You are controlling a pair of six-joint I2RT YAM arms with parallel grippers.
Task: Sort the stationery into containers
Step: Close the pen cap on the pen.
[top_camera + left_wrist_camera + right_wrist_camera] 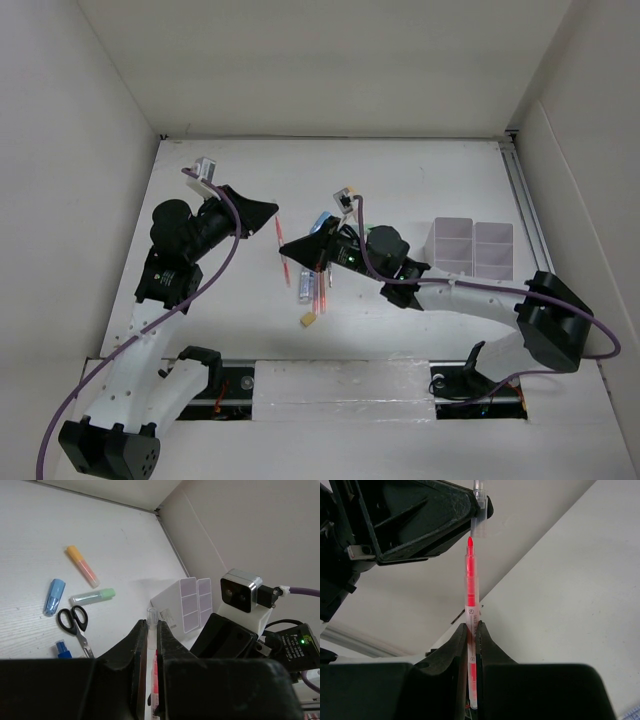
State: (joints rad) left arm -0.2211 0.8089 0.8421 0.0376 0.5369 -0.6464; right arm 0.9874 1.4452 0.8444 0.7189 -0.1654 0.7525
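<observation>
Currently, the right gripper is clamped on the barrel of a thin red pen, with both fingers pressed against its sides. The pen is held off the table. In the top view its long axis runs roughly from the near edge toward the far wall. The red writing tip points away from the right wrist and toward the left gripper. The rear end of the pen extends back past the right fingers.

The left gripper is closed on a clear cap, which is pinched at the fingertips. The cap lies nearly in line with the pen. The tip sits at the mouth of the cap; whether the two touch cannot be determined.

The following items lie flat on the table beyond the grippers:
- an orange marker
- a blue marker
- a green marker
- black-handled scissors
- a glue bottle

A yellow eraser lies nearer the arm bases. The white bins stand together on the right side of the table, well apart from the pen.
</observation>
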